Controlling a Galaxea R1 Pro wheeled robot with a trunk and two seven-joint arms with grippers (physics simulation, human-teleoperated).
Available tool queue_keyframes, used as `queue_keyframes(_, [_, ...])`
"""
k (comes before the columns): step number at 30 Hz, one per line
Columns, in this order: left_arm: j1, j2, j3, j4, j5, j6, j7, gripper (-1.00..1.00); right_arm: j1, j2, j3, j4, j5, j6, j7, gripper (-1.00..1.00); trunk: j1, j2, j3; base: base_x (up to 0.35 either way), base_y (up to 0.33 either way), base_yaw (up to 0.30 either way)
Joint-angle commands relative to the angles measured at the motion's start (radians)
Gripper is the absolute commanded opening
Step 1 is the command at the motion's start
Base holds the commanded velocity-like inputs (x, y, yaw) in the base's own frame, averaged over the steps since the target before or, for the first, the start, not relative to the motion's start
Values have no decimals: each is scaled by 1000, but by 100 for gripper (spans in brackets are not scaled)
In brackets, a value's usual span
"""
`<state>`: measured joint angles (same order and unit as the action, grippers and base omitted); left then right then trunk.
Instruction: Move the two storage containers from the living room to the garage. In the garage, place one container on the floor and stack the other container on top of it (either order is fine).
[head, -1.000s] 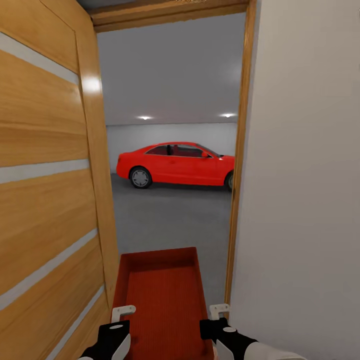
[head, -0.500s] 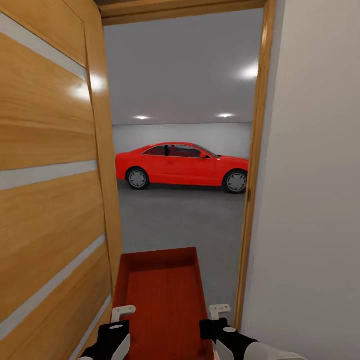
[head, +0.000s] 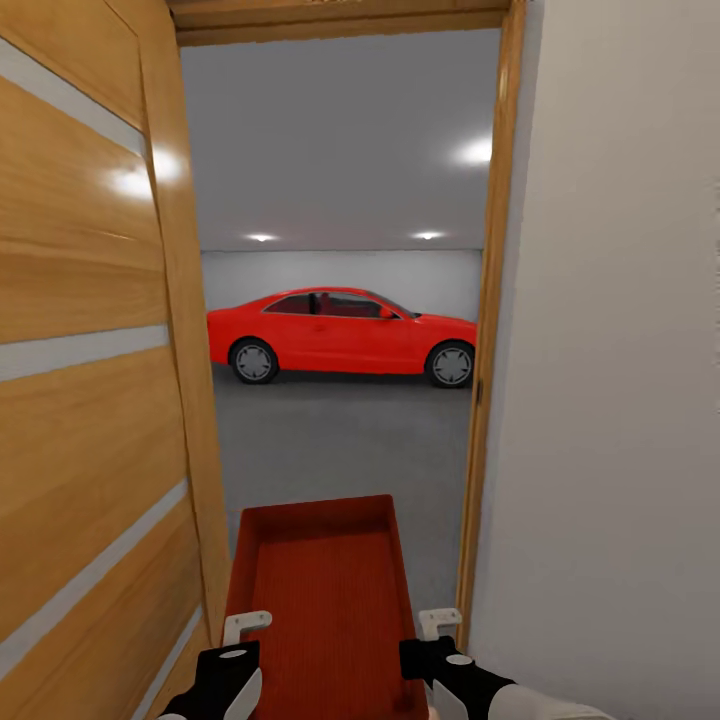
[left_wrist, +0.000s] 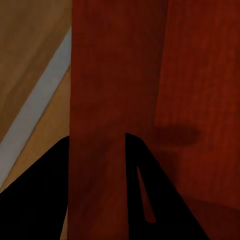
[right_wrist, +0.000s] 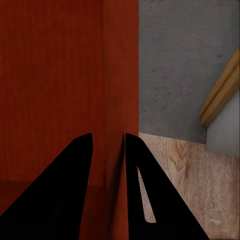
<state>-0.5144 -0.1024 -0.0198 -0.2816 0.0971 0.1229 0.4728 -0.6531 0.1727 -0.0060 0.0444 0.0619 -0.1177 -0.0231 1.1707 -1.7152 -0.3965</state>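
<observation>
— What do we have on our left?

— An open wooden door (head: 95, 380) with pale horizontal stripes, swung close along our left side. Low beside it we see our left gripper (head: 243, 640), its two fingers pinching the left wall of the box (head: 320, 590). From the left wrist camera we see the dark fingers (left_wrist: 145, 190) straddling that red wall (left_wrist: 97, 125), one on either side, with the striped door (left_wrist: 35, 100) just behind.

— And the box itself?

— It is an orange-red, open-topped box with ribbed inside faces, held out in front of us between both arms, long way pointing ahead into the doorway. It sits level, above the threshold, its far end over the grey concrete floor (head: 340, 440) of the garage.

— What lies past it?

— Through the door frame (head: 487, 330) we look into the garage: white back wall, grey ceiling with bright spotlights, and a red car (head: 340, 337) parked side-on, well apart from the box.

— And on our right?

— Our right gripper (head: 438, 635) pinches the box's right wall; the right wrist camera shows its fingers (right_wrist: 140, 190) clamped either side of that wall (right_wrist: 120, 90), with concrete (right_wrist: 185, 65) and then light wood planks (right_wrist: 190, 185) below. A plain white wall (head: 610, 380) stands on our right-hand side, just beside the box.
</observation>
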Motion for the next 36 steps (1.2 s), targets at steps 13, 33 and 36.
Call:
queue_keyframes(13, [1,0,-5,1,40,4,-22,-100,-2,2,-42,-61,21,-7,26,-100,0,-1,-1,55,213,-16])
queue_keyframes(33, [1,0,-5,0,39,3,-21,-100,-3,2,-42,-61,21,-7,26,-100,0,-1,1,1,15,-26])
queue_keyframes(36, [1,0,-5,0,39,3,-21,-100,-2,1,-42,-61,21,-7,26,-100,0,-1,4,0,0,-224])
